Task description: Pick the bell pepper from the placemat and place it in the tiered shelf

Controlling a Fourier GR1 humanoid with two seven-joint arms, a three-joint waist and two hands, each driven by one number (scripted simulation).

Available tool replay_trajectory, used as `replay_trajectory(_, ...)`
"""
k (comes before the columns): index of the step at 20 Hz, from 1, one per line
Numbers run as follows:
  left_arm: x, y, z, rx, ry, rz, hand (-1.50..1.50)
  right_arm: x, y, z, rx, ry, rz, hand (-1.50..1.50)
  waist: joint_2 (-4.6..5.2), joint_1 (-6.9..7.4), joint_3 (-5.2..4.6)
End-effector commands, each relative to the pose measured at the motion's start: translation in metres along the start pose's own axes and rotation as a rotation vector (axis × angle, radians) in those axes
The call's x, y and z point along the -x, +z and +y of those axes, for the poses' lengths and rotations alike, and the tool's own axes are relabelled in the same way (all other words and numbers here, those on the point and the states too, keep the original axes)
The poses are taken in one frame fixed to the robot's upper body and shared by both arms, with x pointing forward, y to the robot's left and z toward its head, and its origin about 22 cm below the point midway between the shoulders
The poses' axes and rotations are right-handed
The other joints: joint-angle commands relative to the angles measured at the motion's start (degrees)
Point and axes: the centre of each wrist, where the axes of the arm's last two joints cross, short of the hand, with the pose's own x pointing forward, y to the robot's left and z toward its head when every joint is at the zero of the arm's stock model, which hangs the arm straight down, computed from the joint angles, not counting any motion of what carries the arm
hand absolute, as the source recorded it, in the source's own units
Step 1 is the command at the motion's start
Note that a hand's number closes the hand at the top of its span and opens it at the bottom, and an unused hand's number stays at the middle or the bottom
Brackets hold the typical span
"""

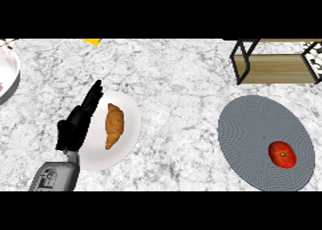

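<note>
**Pepper untouched on mat, only left hand in sight**

Fingers of my left hand (76,126): straight, together, tips aimed toward 1 o'clock, holding nothing. The hand lies over the 9 o'clock rim of a white plate (127,117) that carries a croissant (113,126). Right hand: not in view.

Bell pepper (282,154), red, sits on the grey placemat (257,121) near its 4 o'clock edge, well apart from the hand. Tiered shelf (276,63) stands at 12 o'clock from the mat, just beyond it.

Risks as I judge them:
- Reaching across with the left hand could sweep the plate or croissant.
- The round pepper may roll if nudged before the fingers close.
- The shelf's black frame is narrow; a raised pepper could clip it.

A patterned bowl (3,72) sits at the far 9 o'clock edge.
</note>
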Motion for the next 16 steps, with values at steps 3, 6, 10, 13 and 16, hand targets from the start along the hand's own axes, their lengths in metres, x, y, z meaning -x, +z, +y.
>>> replay_trajectory(3,-0.002,-0.006,0.003,-0.002,-0.006,0.006,0.0,-0.012,-0.023,-0.055,0.152,-0.138,0.079,-1.5,-0.27,-1.05,-0.02)
replay_trajectory(6,0.006,0.009,0.007,0.0,0.007,0.03,0.0,-0.011,-0.042,-0.103,0.196,-0.099,0.128,-1.5,-0.2,-0.41,-0.01)
replay_trajectory(10,0.003,0.001,0.022,-0.029,-0.001,0.024,0.0,0.007,-0.047,-0.154,0.144,-0.003,0.272,-1.5,-0.62,-2.25,-0.05)
replay_trajectory(13,0.011,0.016,0.012,-0.039,0.002,0.031,0.0,0.007,-0.052,-0.206,0.1,0.054,0.299,-1.5,-0.67,-2.16,-0.03)
replay_trajectory(16,0.01,0.001,0.021,-0.047,-0.005,0.019,0.0,0.01,-0.051,-0.242,0.075,0.084,0.31,-1.5,-0.33,-1.88,-0.04)
